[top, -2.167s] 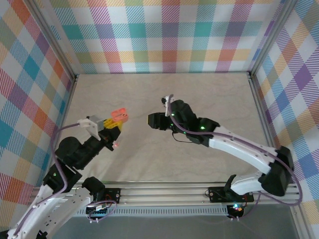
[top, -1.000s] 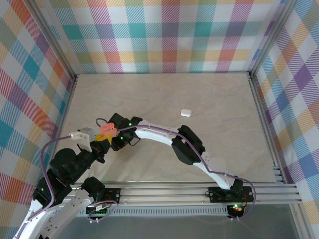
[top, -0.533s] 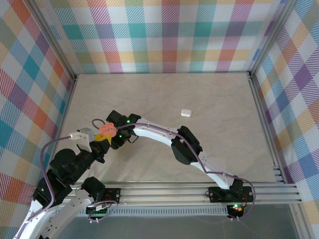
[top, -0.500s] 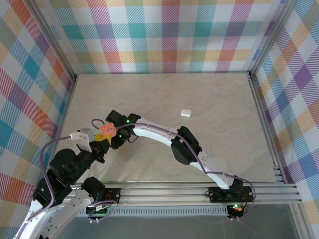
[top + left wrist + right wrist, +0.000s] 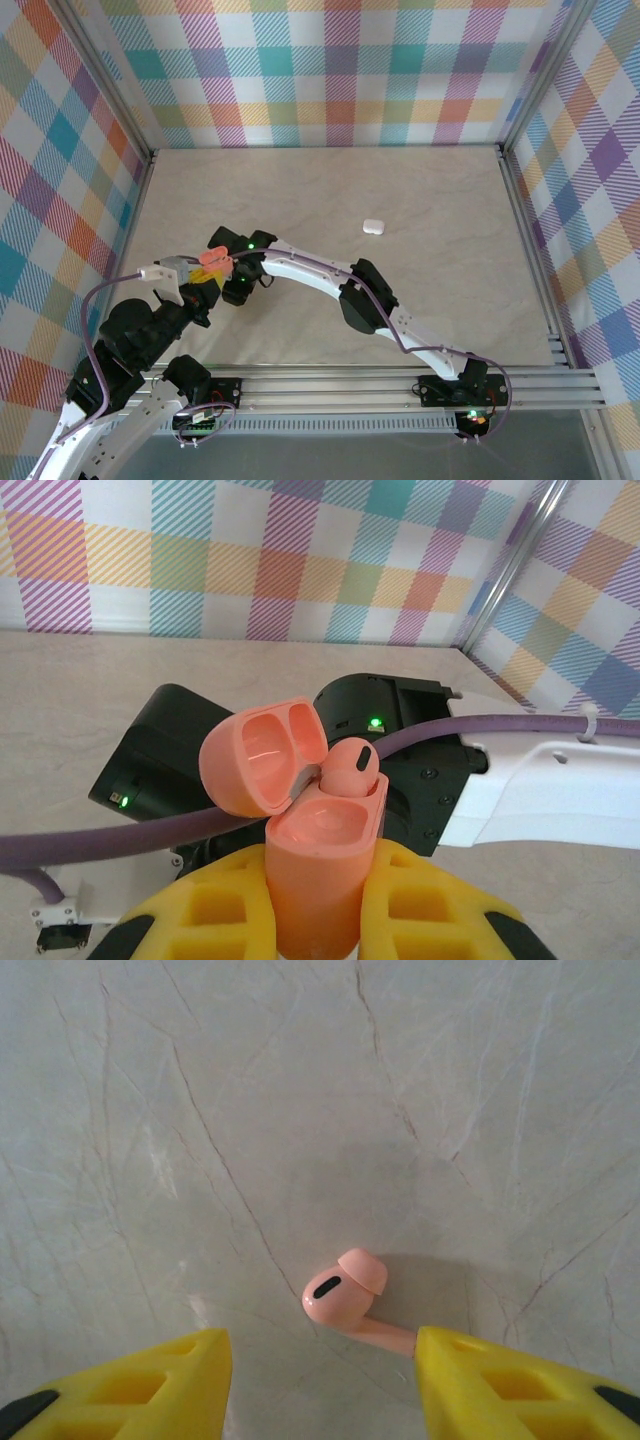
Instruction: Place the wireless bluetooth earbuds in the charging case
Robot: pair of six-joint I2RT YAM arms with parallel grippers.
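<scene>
left fingers (image 5: 210, 910): mine; yellow, blocky, with cut-outs; pinching the charging case (image 5: 320, 870) by its lower body.
charging case: one; salmon, glossy, rounded; lid (image 5: 262, 755) hinged back, two hollows inside it.
earbuds: two, both salmon, smooth, stemmed.
earbud 1 (image 5: 350, 770): seated in the case, head up.
earbud 2 (image 5: 345, 1295): flat on the veined, marble-look tabletop (image 5: 300, 1110), between my right fingers (image 5: 130, 1380).
right fingers: spread, pinching nothing.
other: one small white rounded thing (image 5: 373, 226), well apart.
</scene>
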